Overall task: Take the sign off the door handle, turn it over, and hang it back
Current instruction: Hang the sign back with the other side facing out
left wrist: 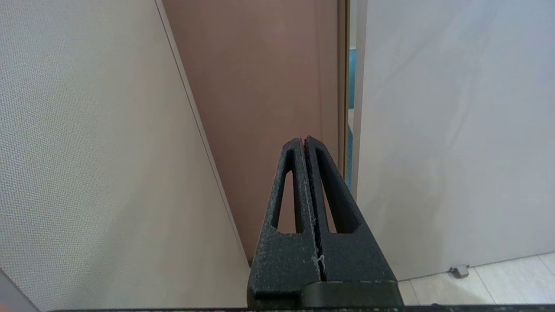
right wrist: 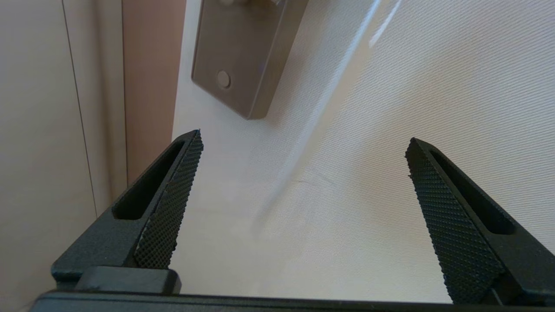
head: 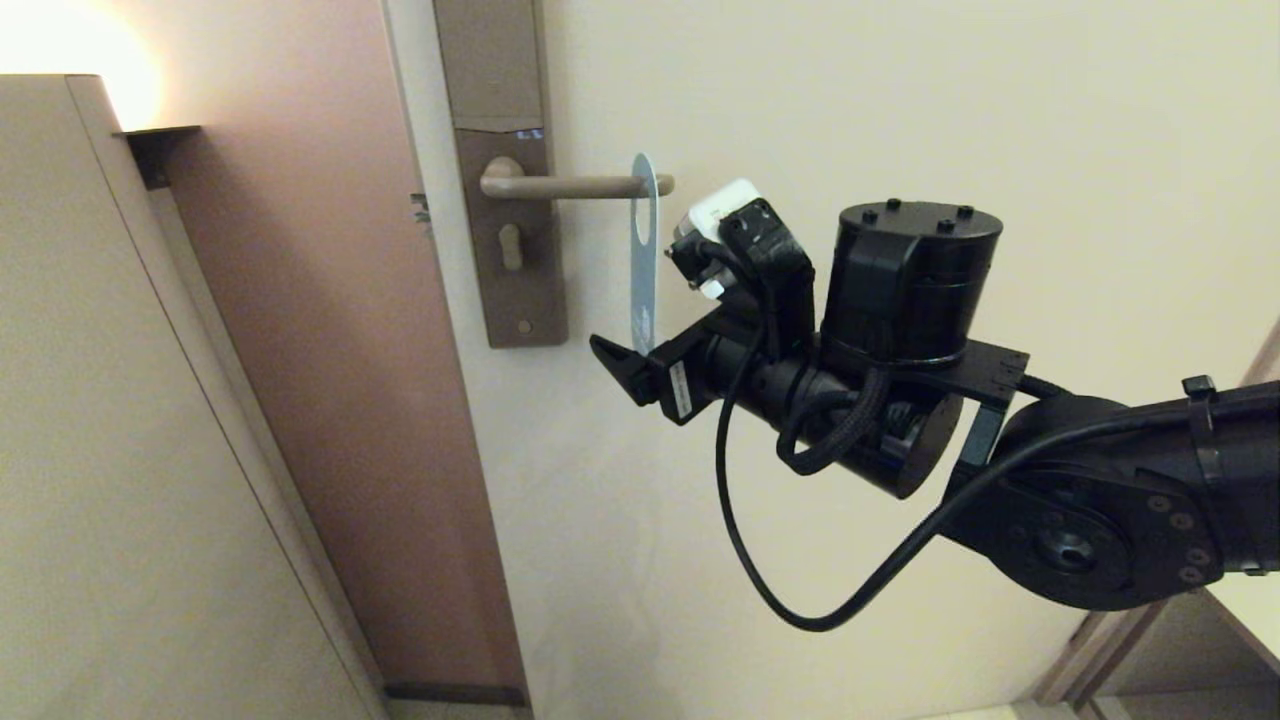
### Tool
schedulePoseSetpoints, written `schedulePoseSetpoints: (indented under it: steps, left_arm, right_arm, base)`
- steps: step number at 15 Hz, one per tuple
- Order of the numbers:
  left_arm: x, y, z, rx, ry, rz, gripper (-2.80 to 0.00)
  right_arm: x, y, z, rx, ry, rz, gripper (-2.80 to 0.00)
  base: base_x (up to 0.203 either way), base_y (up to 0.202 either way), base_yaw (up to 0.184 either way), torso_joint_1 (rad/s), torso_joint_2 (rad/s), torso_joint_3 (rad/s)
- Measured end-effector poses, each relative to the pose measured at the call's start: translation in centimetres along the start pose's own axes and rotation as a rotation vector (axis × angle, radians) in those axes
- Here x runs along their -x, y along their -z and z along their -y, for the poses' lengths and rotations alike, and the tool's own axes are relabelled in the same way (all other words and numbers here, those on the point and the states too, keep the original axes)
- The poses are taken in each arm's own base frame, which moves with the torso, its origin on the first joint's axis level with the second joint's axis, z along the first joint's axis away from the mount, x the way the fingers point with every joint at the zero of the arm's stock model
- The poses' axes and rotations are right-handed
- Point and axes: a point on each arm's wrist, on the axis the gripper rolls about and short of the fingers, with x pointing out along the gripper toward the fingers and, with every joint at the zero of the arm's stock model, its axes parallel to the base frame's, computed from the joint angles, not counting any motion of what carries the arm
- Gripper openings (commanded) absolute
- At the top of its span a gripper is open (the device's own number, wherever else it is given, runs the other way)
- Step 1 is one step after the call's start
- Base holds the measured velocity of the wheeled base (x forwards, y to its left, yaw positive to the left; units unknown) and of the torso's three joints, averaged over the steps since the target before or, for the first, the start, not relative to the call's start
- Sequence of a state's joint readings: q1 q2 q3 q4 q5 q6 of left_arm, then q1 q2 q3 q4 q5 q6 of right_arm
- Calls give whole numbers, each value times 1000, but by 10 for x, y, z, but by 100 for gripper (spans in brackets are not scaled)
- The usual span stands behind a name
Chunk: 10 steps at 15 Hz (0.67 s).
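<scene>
The sign (head: 643,290) hangs edge-on near the rounded tip of the door handle (head: 580,186), its bluish face turned toward the lock plate (head: 505,250). My right gripper (head: 630,355) is open at the sign's lower end, one black finger on the lock-plate side. In the right wrist view the gripper (right wrist: 303,136) is wide open and empty, and the sign shows only as a pale blurred band (right wrist: 329,86) running between the fingers, with the lock plate (right wrist: 243,56) beyond. My left gripper (left wrist: 303,139) is shut and empty, low down facing the door frame, out of the head view.
The cream door (head: 900,120) fills the background. A brown door frame (head: 330,300) and a beige wall panel (head: 120,450) stand to the left. A black cable (head: 760,560) loops below my right wrist. A door stop (left wrist: 458,271) sits on the floor.
</scene>
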State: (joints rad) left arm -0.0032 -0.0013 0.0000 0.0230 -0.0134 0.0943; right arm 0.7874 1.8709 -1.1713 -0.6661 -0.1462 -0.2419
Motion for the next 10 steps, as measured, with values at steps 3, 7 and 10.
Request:
schedulePoseSetpoints:
  steps: [3, 7, 10]
  left_arm:
    - [0, 0, 0, 0, 0, 0, -280]
    - [0, 0, 0, 0, 0, 0, -280]
    - [0, 0, 0, 0, -1, 0, -280]
  right_arm:
    - [7, -2, 3, -1, 3, 3, 0]
    - [17, -7, 7, -2, 11, 12, 0]
    - [26, -11, 13, -2, 23, 19, 0]
  base:
    - [0, 0, 0, 0, 0, 0]
    - [0, 0, 0, 0, 0, 0]
    - [0, 0, 0, 0, 0, 0]
